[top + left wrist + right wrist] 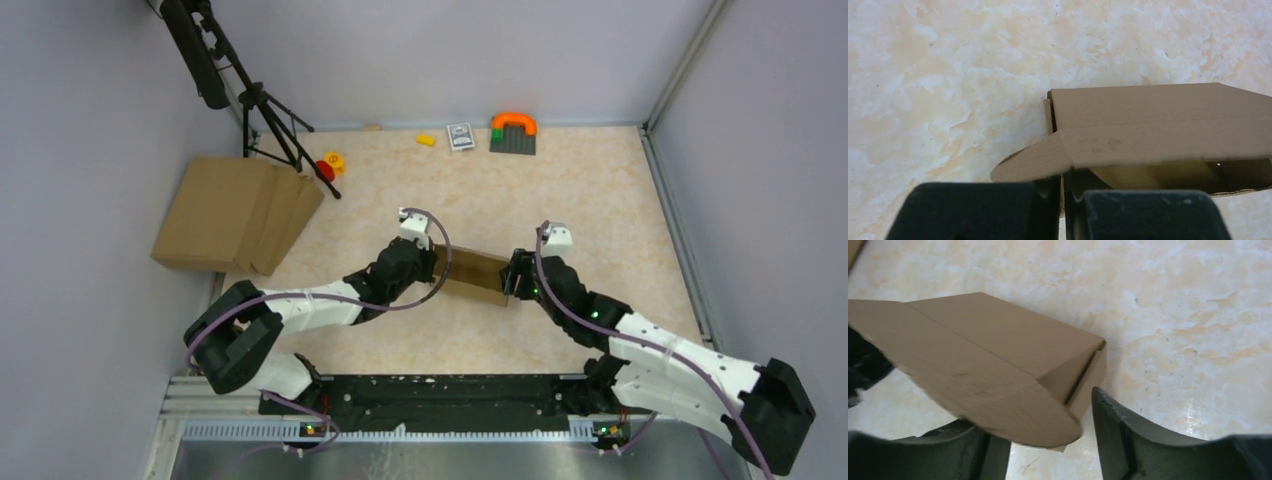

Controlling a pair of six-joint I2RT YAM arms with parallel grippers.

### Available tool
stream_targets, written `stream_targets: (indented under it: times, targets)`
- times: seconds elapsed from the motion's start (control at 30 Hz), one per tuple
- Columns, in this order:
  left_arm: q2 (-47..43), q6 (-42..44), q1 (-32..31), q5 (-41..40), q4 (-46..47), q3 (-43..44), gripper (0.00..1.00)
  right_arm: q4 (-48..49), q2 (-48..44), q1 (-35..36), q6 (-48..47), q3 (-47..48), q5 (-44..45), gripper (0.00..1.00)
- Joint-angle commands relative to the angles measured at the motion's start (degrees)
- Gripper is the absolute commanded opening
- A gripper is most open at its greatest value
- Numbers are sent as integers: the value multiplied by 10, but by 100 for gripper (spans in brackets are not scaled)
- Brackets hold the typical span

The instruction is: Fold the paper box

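Observation:
The paper box [478,275] is a small brown cardboard piece lying in the middle of the table between my two grippers. My left gripper [434,270] is at its left end. In the left wrist view the left gripper [1063,197] is shut on a thin cardboard wall of the box [1158,120], below a rounded tab [1028,165]. The lid side hangs partly open over the box's hollow. My right gripper [513,281] is at the right end. In the right wrist view the right gripper [1048,445] stands open around the box [993,350], whose rounded tab [1038,422] lies between the spread fingers [1128,440].
A bigger pile of flat brown cardboard [235,212] lies at the far left beside a black tripod [262,110]. Along the far wall are a red and yellow toy [328,165], a yellow piece [427,139], a small card pack [460,136] and an orange and grey block [513,133].

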Motion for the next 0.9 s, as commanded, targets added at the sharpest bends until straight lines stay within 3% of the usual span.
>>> stream_targets:
  times: [0.0, 0.23, 0.33, 0.43, 0.63, 0.87]
  targets:
    - [-13, 38, -21, -53, 30, -10, 0, -32, -74, 7, 26, -11, -71, 60]
    - [-9, 58, -29, -66, 46, -10, 0, -109, -180, 7, 33, -6, -159, 73]
    - [-8, 62, -31, -64, 50, -15, 0, -126, -206, 7, 28, 4, -209, 74]
    - [-16, 64, -33, -61, 61, -27, 3, -139, -213, 7, 32, 21, -194, 74]
    - [-35, 50, -33, -46, 59, -53, 16, -111, -115, 7, -2, 72, -157, 70]
    - [-61, 49, -33, -33, 31, -61, 18, -108, -66, 6, -50, 143, -145, 68]
